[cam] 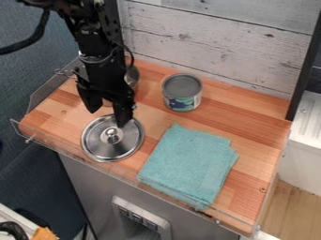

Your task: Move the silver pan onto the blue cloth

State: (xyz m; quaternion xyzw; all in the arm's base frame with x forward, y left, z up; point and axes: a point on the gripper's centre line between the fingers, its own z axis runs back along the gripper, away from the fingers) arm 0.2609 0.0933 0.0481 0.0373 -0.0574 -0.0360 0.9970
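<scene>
lead the spread-fingered gripper [108,118] from the far edge of the lid [115,145] to the silver pan [132,77], partly hidden beyond that lid, and pinch firmly by the rim, as likely light, stiff and slippery.

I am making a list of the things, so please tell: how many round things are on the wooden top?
3: the lid by the tool, the can to the right in the picture, and the silver pan, partly hidden behind the arm. The arm may hide more.
</scene>
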